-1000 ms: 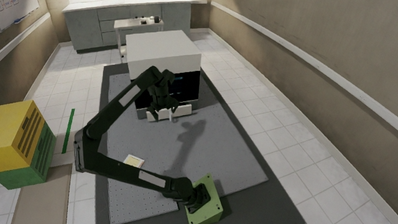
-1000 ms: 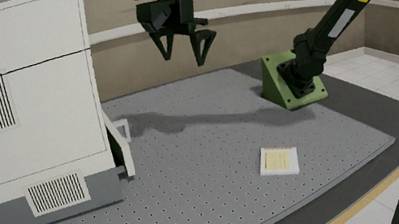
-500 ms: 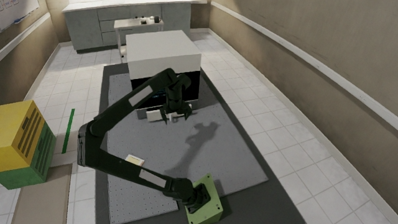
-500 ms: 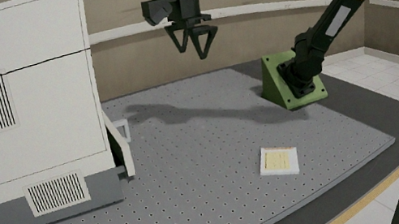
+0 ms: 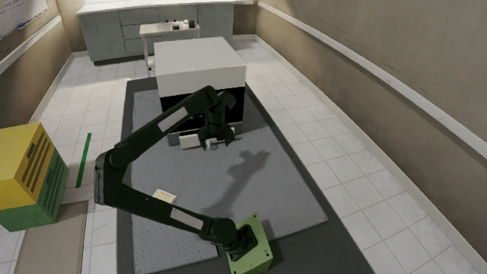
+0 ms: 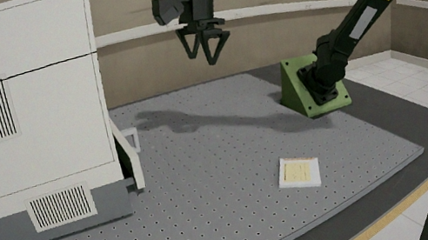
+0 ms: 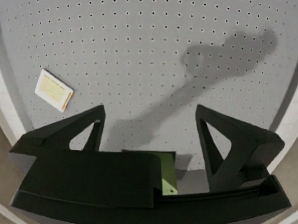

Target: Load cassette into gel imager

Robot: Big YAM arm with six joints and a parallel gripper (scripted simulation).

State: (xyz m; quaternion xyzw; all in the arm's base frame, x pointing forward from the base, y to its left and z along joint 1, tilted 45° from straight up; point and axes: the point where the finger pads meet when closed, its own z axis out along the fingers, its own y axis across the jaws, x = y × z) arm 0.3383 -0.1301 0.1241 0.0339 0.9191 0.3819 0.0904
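Observation:
The cassette FINISHED (image 5: 164,196) (image 6: 298,172) (image 7: 54,91), a white plate with a yellow field, lies flat on the perforated board. The gel imager IM (image 5: 199,57) (image 6: 57,103) stands upright at the far end. Its white drawer front (image 5: 189,141) (image 6: 133,161) stands a little out from the housing; its handle (image 6: 136,139) points toward the arm's base. The glass and corner marks are hidden. My gripper (image 5: 217,146) (image 6: 202,60) (image 7: 150,109) is open and empty, fingers down, high above the board on the arm's side of the drawer front.
The green base block (image 5: 251,243) (image 6: 314,85) (image 7: 169,175) carries the arm at the near end of the board (image 5: 183,171) (image 6: 215,226). A yellow and green box (image 5: 30,171) stands beside the table. My arm's shadow falls across the board.

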